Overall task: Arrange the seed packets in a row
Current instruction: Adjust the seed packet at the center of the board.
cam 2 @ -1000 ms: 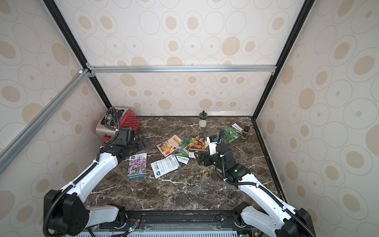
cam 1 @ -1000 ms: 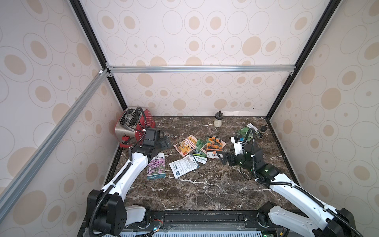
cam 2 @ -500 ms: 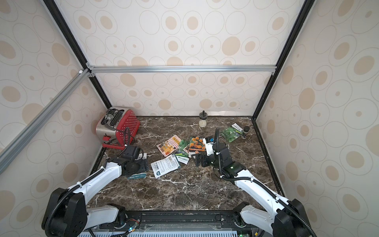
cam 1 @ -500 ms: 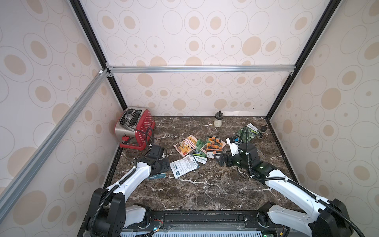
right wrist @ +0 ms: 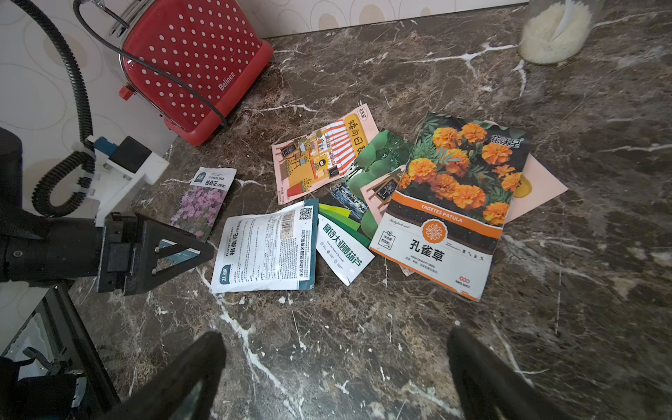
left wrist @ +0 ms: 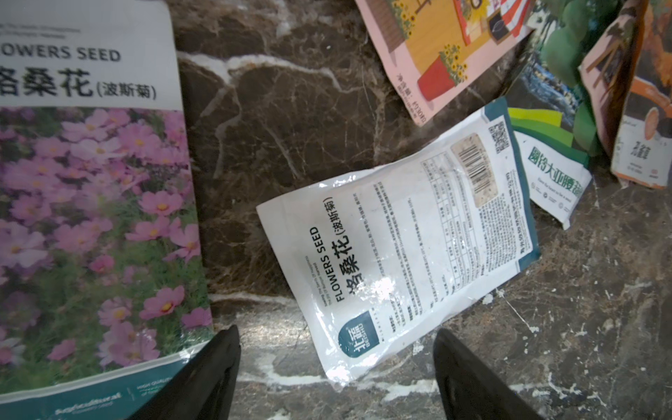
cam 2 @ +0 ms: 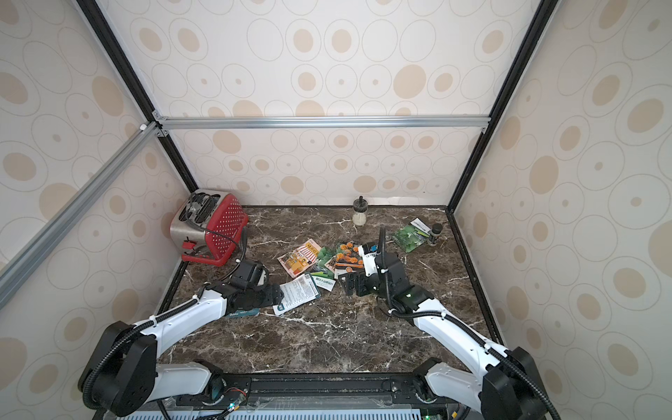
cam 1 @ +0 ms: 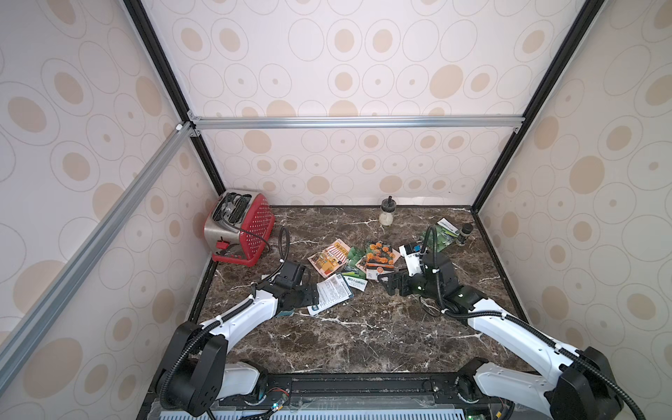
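Since a second ago the left arm has drawn back from the red toaster [cam 1: 240,229] and swung low across the tabletop [cam 1: 363,338]. The left end effector [cam 1: 312,294] now sits at the near corner of the white-backed packet [cam 1: 332,292], its jaws open and gripping nothing; whether they touch it I cannot tell. In the left wrist view that corner lies between the spread fingers [left wrist: 218,363]. The purple-flower packet [left wrist: 91,218], in full view before, is now mostly hidden under the left arm in both top views, with only its teal edge showing.

The right end effector [cam 1: 391,283] has edged only slightly leftward. It is wide open and empty, just beside the near edge of the marigold packet [cam 1: 380,260].

The packets have not shifted. The shopfront packet [cam 1: 329,257], small green-and-white packet [right wrist: 343,247] and marigold packet overlap mid-tabletop. Another green packet [cam 1: 442,236] lies apart by the small jar [cam 1: 463,232].
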`<state>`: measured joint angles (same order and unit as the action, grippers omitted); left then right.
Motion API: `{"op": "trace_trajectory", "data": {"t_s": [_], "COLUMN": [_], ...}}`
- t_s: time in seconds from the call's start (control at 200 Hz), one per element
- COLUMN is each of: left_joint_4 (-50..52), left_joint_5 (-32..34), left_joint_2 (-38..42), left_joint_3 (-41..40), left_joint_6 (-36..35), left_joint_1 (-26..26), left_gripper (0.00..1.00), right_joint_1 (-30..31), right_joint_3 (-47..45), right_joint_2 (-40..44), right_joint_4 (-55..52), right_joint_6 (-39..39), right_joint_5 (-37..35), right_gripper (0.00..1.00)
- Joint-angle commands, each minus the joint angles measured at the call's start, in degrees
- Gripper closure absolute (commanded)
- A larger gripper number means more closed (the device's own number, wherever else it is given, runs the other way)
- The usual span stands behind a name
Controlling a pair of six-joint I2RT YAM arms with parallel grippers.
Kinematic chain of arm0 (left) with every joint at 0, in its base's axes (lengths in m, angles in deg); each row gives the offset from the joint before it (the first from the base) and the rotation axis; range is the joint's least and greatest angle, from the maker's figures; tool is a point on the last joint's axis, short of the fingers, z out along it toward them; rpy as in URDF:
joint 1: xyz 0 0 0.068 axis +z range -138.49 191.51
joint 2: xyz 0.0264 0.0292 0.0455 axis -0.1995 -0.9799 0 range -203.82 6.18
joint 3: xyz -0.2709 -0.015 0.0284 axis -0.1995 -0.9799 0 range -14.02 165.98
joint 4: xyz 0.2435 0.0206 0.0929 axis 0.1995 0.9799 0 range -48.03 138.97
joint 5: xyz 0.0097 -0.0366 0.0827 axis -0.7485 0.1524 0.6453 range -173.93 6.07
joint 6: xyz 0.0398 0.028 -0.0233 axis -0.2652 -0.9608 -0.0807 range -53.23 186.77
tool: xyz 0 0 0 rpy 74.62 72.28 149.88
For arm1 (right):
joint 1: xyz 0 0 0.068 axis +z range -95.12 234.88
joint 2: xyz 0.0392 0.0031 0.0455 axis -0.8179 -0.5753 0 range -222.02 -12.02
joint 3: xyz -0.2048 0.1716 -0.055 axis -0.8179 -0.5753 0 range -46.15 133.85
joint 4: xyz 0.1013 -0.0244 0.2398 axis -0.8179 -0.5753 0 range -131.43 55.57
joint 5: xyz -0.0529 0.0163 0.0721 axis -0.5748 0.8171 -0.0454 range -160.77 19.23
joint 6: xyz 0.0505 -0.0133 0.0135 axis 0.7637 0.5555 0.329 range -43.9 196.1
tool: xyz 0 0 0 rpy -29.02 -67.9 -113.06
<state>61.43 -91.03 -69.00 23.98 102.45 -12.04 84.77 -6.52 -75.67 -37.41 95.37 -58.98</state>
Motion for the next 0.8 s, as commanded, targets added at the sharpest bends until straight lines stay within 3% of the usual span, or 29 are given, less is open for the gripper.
{"op": "trace_trajectory", "data": {"t_s": [0.0,0.26,0.561,0.796], "left_joint_4": [-1.50,-1.78,3.45,3.64], "left_joint_5": [-1.34,1.38,9.55,10.99], "left_joint_2": [-1.47,-5.35,-6.43,-7.34], "left_joint_3": [-0.74,-1.66,-0.29,-0.20], "left_joint_6": [-1.17,-0.13,1.45,1.85], "left_joint_1": [-0.12,-0.09,-0.09,1.06], "left_gripper": [0.16,0.16,0.16,0.16], "right_joint_1": [-0.09,-0.09,-0.09,-0.09], "right_joint_3": [1.50,1.40,1.68,1.63], "right_joint_2": [-0.32,0.19,-0.12,-0.19], "right_joint_4": [0.81,0.72,0.10,0.08], "right_joint_6": [0.29,0.42,0.16,-0.02], "right_joint_5": [-0.39,-0.51,-0.64,-0.81], "right_gripper": [0.01,0.01,0.01,0.01]}}
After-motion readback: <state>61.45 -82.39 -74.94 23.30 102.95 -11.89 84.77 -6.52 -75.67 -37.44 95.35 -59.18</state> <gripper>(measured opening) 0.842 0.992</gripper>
